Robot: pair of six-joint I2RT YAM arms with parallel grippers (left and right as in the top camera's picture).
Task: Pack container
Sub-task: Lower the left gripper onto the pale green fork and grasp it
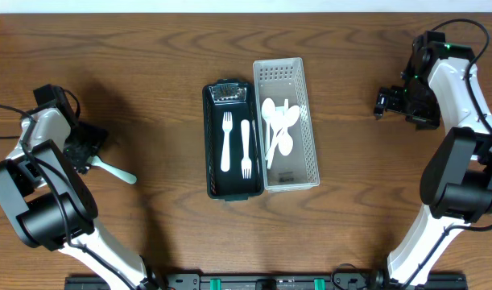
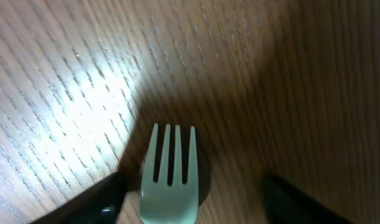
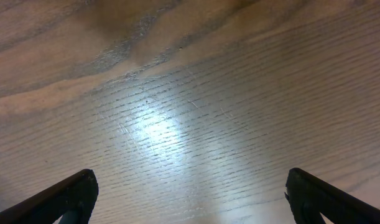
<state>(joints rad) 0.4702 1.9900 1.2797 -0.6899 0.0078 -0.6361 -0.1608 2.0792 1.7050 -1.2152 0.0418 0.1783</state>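
A black container [image 1: 212, 145] at the table's middle holds two white forks [image 1: 226, 141]. Beside it on the right, a white slotted basket [image 1: 308, 121] holds several white spoons [image 1: 278, 125]. A pale fork [image 1: 117, 171] lies on the table at the left. My left gripper [image 1: 86, 151] is over its head end. In the left wrist view the fork's tines [image 2: 170, 168] lie between my left gripper's [image 2: 190, 199] open fingers, nearer the left finger. My right gripper [image 1: 382, 103] is open and empty above bare wood [image 3: 190, 124] at the far right.
A black rail [image 1: 262, 282] runs along the table's front edge. Both arm bases stand at the table's front edge, well in from the corners.
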